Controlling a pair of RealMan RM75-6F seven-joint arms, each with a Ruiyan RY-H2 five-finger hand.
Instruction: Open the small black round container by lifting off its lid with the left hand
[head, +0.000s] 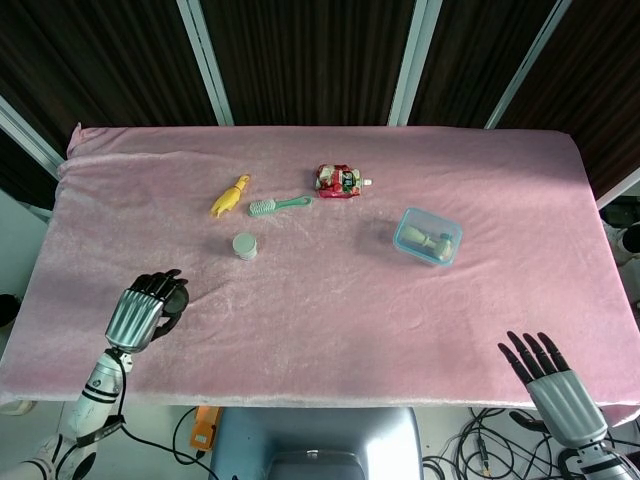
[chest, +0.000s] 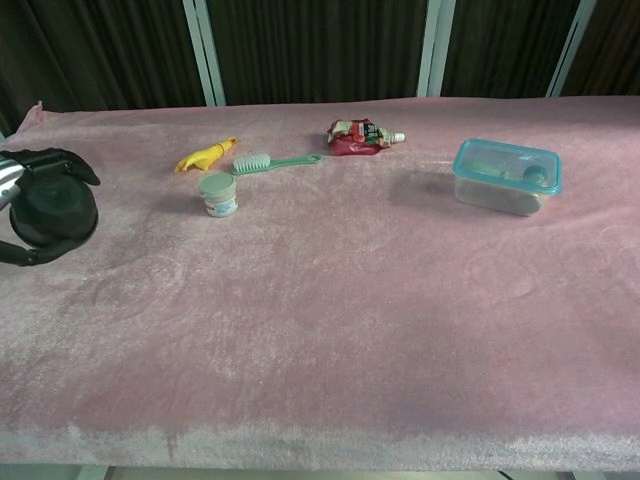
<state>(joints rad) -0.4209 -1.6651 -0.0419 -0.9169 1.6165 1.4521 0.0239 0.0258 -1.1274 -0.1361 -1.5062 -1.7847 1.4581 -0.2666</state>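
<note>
My left hand (head: 141, 314) is at the front left of the pink cloth and grips the small black round container (chest: 55, 208). In the chest view the container is tilted with a round face towards the camera, and the dark fingers (chest: 45, 159) curl over its top and under its bottom. From the head view the hand hides most of it. I cannot tell the lid from the body. My right hand (head: 551, 379) hangs open above the table's front right edge, fingers spread, holding nothing.
A small jar with a grey lid (head: 244, 245) stands a short way behind the left hand. Further back lie a yellow toy (head: 230, 196), a green brush (head: 278, 205) and a red pouch (head: 340, 181). A clear box with a blue rim (head: 428, 236) sits right of centre.
</note>
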